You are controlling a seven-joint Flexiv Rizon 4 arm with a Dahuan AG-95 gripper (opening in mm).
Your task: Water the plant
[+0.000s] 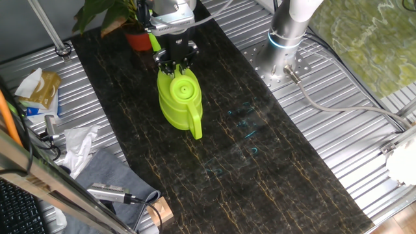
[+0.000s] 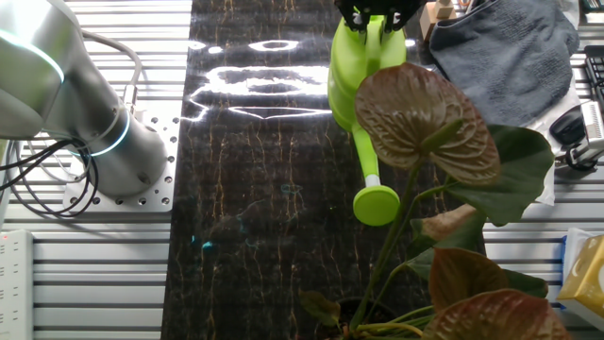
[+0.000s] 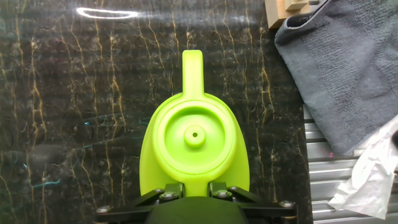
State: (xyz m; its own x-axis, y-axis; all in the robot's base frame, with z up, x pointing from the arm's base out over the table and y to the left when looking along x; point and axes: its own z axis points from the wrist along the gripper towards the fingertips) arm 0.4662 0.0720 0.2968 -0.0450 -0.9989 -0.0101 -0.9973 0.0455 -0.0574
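Small potted plant (image 1: 107, 14) with broad dark green pointed leaves seen in round red-orange pot (image 1: 138, 41), at far end of dark marble-patterned surface (image 1: 260, 162); leaf undersides appear reddish-brown in other fixed view. Lime-green plastic watering can (image 1: 179, 99) is held upright above surface just beside pot. Black two-finger gripper (image 1: 175, 63) positioned at can's top, gripping it. Grey cloth (image 3: 348, 68) and crumpled white paper (image 3: 373, 174) lie on ribbed metal table (image 1: 338, 117).

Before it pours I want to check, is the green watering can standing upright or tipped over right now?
Upright. The watering can is held up above the dark table, cap facing up, in the gripper.
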